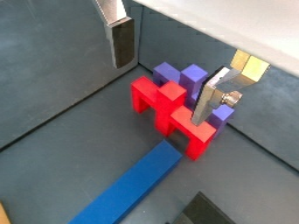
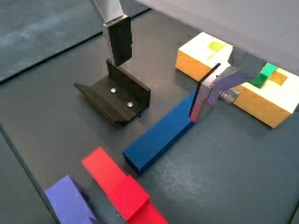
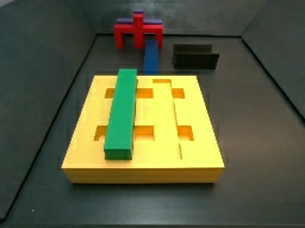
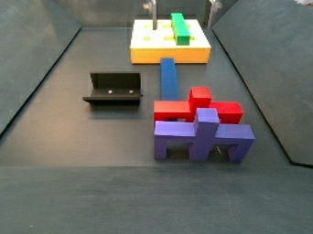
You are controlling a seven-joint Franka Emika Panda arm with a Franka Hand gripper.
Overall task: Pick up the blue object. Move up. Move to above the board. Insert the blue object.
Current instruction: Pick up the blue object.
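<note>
The blue bar is a long, straight block with a square section, smooth matte faces and sharp edges, a deep blue on its sides and a brighter blue on top. It lies flat on the dark grey floor, lengthwise between the yellow board and the red cross-shaped piece. In a side view its near end stops just short of the red piece, and its far end reaches close to the board's edge; whether they touch cannot be told.

The board is a thick, flat yellow slab with long grooves and square cut-outs tinted orange inside. A green bar, the same shape as the blue one, sits in one groove. The red piece is blocky with stepped arms, and a purple piece of similar blocky build stands near it. The fixture, a dark L-shaped bracket with screw heads on its upright wall, stands on the floor beside the blue bar, apart from it.

The gripper hangs above the blue bar, its fingers spread wide and holding nothing. In both wrist views one silver finger with a dark pad shows on one side and the other finger on the other, with the bar's end between and below them, untouched.
</note>
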